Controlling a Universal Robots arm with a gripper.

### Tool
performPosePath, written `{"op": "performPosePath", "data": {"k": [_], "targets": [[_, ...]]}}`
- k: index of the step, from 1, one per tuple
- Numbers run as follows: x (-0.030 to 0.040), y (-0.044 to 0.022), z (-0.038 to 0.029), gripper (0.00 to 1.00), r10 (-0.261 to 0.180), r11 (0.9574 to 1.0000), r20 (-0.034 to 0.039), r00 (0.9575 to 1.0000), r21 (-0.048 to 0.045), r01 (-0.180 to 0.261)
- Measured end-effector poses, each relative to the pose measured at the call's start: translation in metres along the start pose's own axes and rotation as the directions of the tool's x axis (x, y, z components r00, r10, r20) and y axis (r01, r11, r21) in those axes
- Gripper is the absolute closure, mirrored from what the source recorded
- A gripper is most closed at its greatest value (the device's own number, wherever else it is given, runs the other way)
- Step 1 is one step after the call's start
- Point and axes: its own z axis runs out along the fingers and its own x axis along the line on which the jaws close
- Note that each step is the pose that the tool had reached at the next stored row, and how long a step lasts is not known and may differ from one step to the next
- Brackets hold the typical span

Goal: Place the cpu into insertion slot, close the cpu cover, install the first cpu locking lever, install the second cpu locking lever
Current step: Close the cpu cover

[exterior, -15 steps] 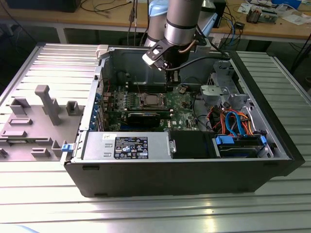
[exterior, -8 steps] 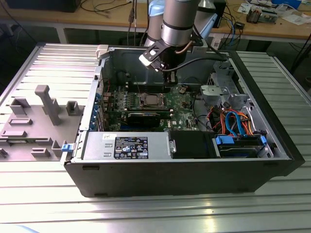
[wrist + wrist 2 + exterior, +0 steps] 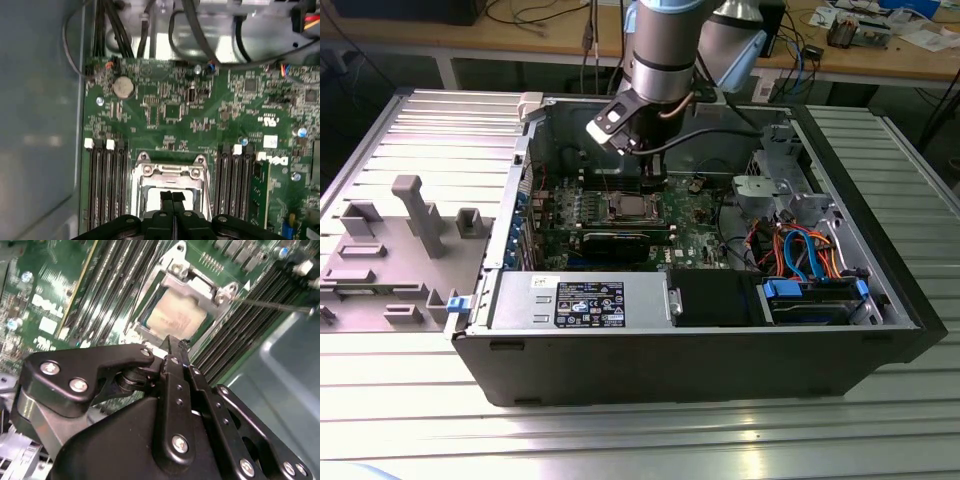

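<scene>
The black pincer, fingertips pressed together on nothing, hung just above the insertion slot in the first wrist view. The cpu lay seated in that slot, with the cpu cover folded down around it. In the exterior view the arm reached into the open computer case, which lay on the ribbed counter, over the green motherboard.

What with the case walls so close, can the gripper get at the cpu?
Probably yes: the gripper hangs just above the cpu, nothing between them; the cover frames it but leaves its top bare.
</scene>
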Motion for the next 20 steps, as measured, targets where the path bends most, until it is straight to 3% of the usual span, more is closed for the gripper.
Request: {"op": "performPosePath", "data": {"k": [5,7,12,20], "targets": [[0.0009,-0.0231,0.0093,0.89,-0.003,1.0000,-0.0031,1.0000,0.0006,0.003],[0.0011,-0.0289,0.0117,0.89,-0.003,1.0000,-0.0048,1.0000,0.0003,0.003],[0.0013,-0.0346,0.0158,0.89,-0.003,1.0000,-0.0060,1.0000,0.0002,0.003],[0.0011,-0.0367,0.0268,0.89,-0.003,1.0000,-0.0062,1.0000,0.0024,0.003]]}}
